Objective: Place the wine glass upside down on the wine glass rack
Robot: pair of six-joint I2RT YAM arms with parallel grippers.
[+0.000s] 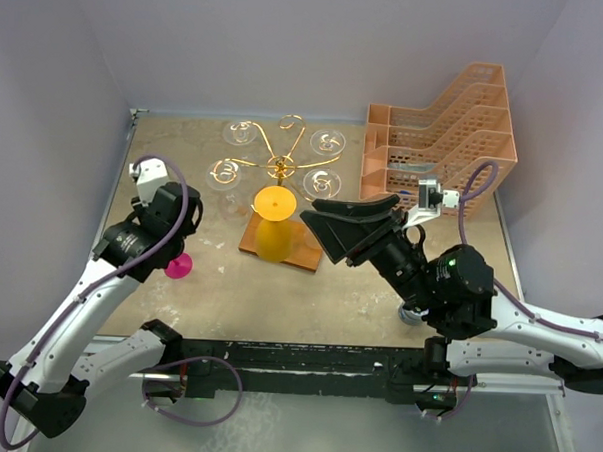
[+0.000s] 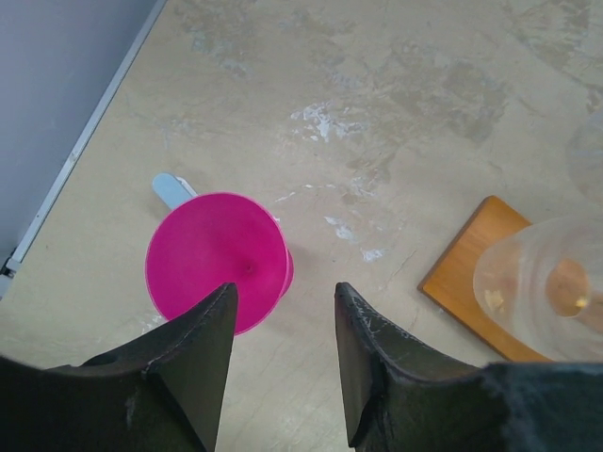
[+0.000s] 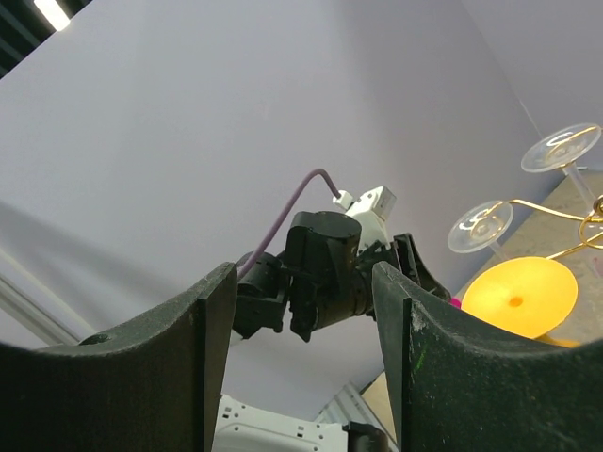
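Two grippers, both jaws apart, nothing held. Left gripper (image 2: 283, 294) hovers over pink wine glass (image 2: 217, 259), which stands upright on the desk near its left edge, apart from wine glass rack (image 1: 281, 168). Right gripper (image 3: 301, 273) is raised beside the rack. Yellow glass (image 1: 274, 223) sits inverted at the rack's near side.

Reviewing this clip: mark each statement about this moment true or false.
1. The left gripper hovers over a pink glass with its jaws apart. True.
2. The right gripper holds the yellow glass. False: it is open and empty; the yellow glass is at the gold rack.
3. Clear glasses hang on the gold rack. True.
4. The peach tray stack sits at the near left corner. False: it is at the far right of the table.
5. The pink glass is already on the rack. False: it is on the table, left of the rack.
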